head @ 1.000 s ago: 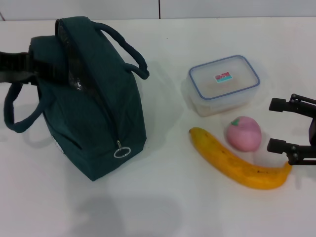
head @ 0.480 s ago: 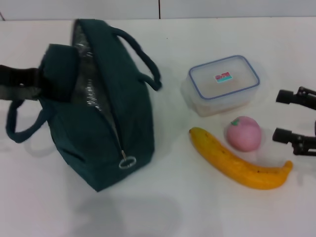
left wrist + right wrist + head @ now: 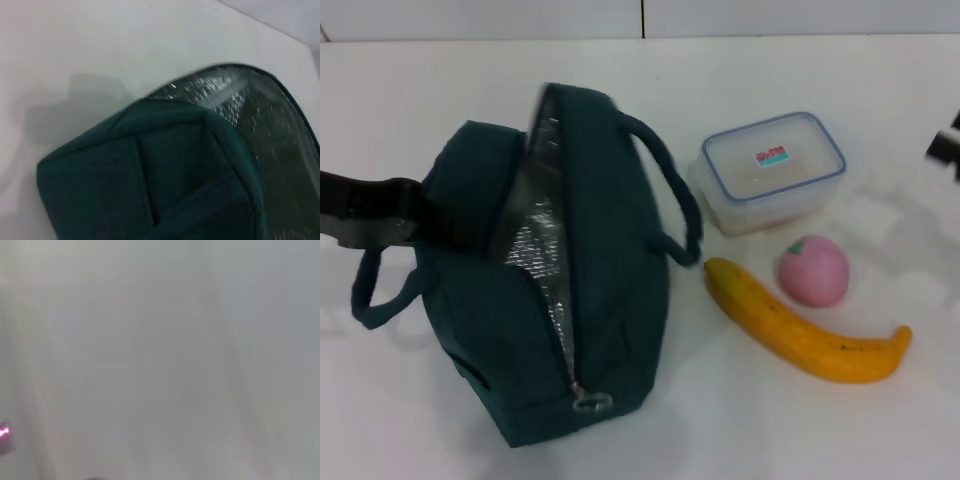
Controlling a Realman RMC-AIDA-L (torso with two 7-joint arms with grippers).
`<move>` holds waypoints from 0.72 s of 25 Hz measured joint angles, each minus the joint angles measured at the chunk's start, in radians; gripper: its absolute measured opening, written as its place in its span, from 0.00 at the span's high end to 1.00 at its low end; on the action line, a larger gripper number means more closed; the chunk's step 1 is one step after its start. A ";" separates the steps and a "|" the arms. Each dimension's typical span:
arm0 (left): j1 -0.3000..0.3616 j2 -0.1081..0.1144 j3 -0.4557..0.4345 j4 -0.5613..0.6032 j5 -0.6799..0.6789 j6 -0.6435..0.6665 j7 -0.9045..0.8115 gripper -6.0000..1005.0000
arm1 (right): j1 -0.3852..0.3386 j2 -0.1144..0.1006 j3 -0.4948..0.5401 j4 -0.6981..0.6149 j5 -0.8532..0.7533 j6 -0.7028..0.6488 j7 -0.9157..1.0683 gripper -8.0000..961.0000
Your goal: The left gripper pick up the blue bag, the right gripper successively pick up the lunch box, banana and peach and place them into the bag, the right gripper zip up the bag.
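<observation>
The blue bag lies tilted on the white table at centre left, its top unzipped so the silver lining shows. The zipper ring hangs at its near end. My left gripper reaches in from the left edge and is shut on the bag's left end; the left wrist view shows that end of the bag close up. To the bag's right lie the lunch box, the peach and the banana. Only a dark sliver of my right gripper shows at the right edge.
The bag's handles stick out, one towards the lunch box and one on the left. The banana's near tip lies close to the bag's right side. The right wrist view shows only a pale blurred surface.
The left gripper has dragged the bag rightward and nearer, tipping it so the opening gapes wider. The right gripper has pulled away to the right, almost out of view.
</observation>
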 joint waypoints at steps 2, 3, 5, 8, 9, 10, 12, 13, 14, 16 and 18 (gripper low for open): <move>0.005 0.000 0.000 -0.002 -0.010 0.000 -0.004 0.96 | 0.005 0.000 0.018 0.024 0.022 0.122 0.097 0.13; 0.006 -0.002 0.000 -0.002 -0.011 0.000 -0.004 0.96 | 0.009 -0.003 0.020 0.039 0.036 0.178 0.138 0.13; 0.005 -0.006 0.001 -0.001 -0.013 0.001 -0.003 0.96 | 0.024 -0.010 0.021 0.074 0.058 0.256 0.194 0.13; -0.001 -0.011 0.001 -0.002 -0.014 0.001 -0.001 0.96 | 0.066 -0.022 0.021 0.139 0.074 0.339 0.250 0.13; -0.003 -0.013 0.001 -0.003 -0.014 0.001 -0.001 0.96 | 0.083 -0.024 0.019 0.159 0.074 0.357 0.262 0.13; -0.005 -0.014 0.001 -0.004 -0.014 0.001 0.000 0.96 | 0.097 -0.025 0.016 0.174 0.073 0.372 0.269 0.13; -0.012 -0.016 0.001 -0.004 -0.014 0.001 0.000 0.96 | 0.136 -0.025 0.001 0.206 0.069 0.412 0.290 0.13; -0.016 -0.016 0.000 -0.004 -0.015 0.000 0.000 0.96 | 0.152 -0.024 -0.012 0.218 0.065 0.433 0.302 0.14; -0.023 -0.017 -0.001 -0.004 -0.015 -0.002 0.000 0.96 | 0.164 -0.022 -0.022 0.226 0.065 0.448 0.310 0.14; -0.029 -0.018 -0.003 -0.004 -0.016 -0.005 -0.001 0.96 | 0.191 -0.011 -0.058 0.248 0.064 0.492 0.323 0.14; -0.033 -0.020 -0.004 -0.004 -0.016 -0.007 -0.001 0.96 | 0.211 0.007 -0.094 0.262 0.064 0.538 0.326 0.14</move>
